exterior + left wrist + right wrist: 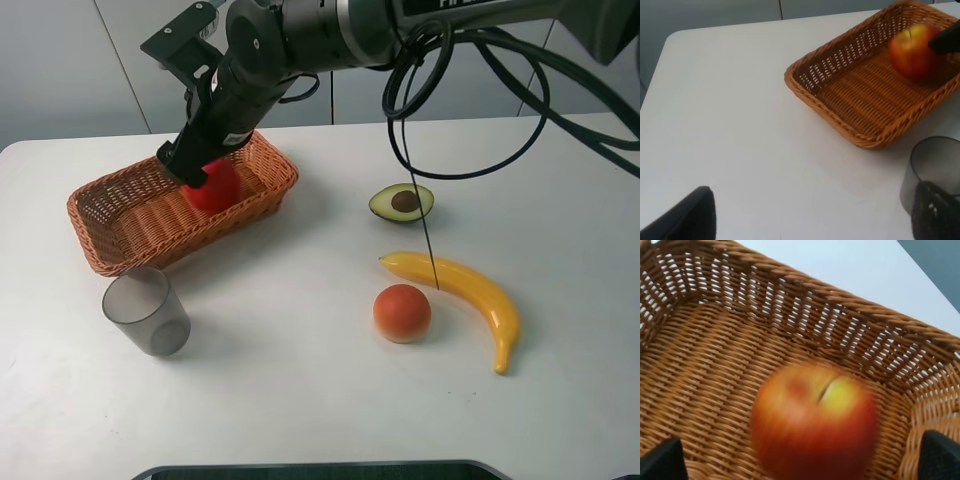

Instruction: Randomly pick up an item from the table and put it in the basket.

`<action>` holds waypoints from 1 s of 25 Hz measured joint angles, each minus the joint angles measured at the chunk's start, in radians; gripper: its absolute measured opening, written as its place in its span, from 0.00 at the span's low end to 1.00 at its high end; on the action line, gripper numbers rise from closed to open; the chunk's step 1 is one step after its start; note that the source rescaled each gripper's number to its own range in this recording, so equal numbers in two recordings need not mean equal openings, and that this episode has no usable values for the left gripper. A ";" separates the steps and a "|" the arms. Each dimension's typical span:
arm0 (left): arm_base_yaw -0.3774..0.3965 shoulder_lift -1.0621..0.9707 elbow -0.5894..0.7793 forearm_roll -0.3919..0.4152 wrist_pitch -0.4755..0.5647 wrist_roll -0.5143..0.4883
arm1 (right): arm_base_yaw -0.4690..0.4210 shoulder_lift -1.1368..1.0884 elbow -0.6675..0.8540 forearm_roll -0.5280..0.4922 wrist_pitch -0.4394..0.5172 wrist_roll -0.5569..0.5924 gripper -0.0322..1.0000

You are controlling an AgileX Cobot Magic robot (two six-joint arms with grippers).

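The red apple (pixel 216 188) with yellow streaks is inside the wicker basket (pixel 120 255) at the back left of the white table (pixel 300 390). My right gripper (pixel 198 165) reaches across and hangs right over it. In the right wrist view the apple (pixel 815 425) is blurred between my wide-apart fingertips (pixel 662 462), low over the basket floor (pixel 705 375). The right gripper (pixel 800 460) is open. My left gripper (pixel 810 220) is open and empty over bare table; from it I see the basket (pixel 840 65) and the apple (pixel 912 50).
A grey translucent cup (pixel 147 310) stands just in front of the basket, also in the left wrist view (pixel 935 165). To the right lie a halved avocado (pixel 402 202), a yellow banana (pixel 470 295) and an orange-red peach-like fruit (pixel 402 312).
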 joint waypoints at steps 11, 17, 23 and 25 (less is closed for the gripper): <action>0.000 0.000 0.000 0.000 0.000 0.000 | -0.015 -0.099 0.012 0.021 0.170 0.043 1.00; 0.000 0.000 0.000 0.000 0.000 0.000 | -0.135 -0.258 0.196 0.026 0.285 0.189 1.00; 0.000 0.000 0.000 0.000 0.000 0.000 | -0.324 -0.473 0.458 0.024 0.378 0.326 1.00; 0.000 0.000 0.000 0.000 0.000 0.000 | -0.406 -0.562 0.554 0.022 0.383 0.357 1.00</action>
